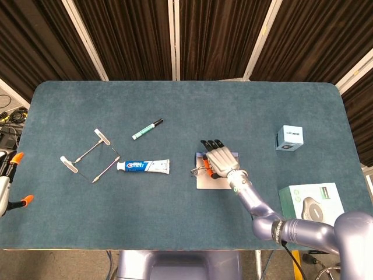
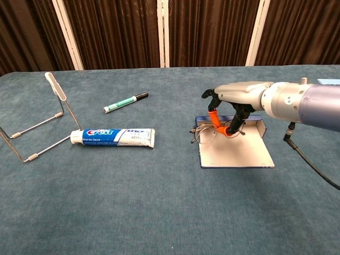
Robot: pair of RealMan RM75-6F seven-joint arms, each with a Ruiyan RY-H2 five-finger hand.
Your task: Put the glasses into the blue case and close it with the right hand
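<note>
looking down from the head view, your right hand [image 1: 217, 161] hovers over the open blue case [image 1: 217, 179], fingers pinched on the glasses [image 1: 200, 170], which hang at the hand's left edge, partly past the case's left rim. your left hand [image 1: 7, 185] sits far off to the left at the table edge; only a sliver shows, so you cannot tell how its fingers lie. from the chest view, the right hand [image 2: 234, 103] holds the glasses [image 2: 204, 134] by the frame near the bridge, lenses dangling below and to its left, just above the case [image 2: 234, 151] floor, not yet resting in it. judge them light, thin-wired and easy to bend, with slick lenses, so keep the pinch on the frame, not the glass, and gentle. they likely need shifting toward the hand's right before you let go, or one lens may catch the rim.
</note>
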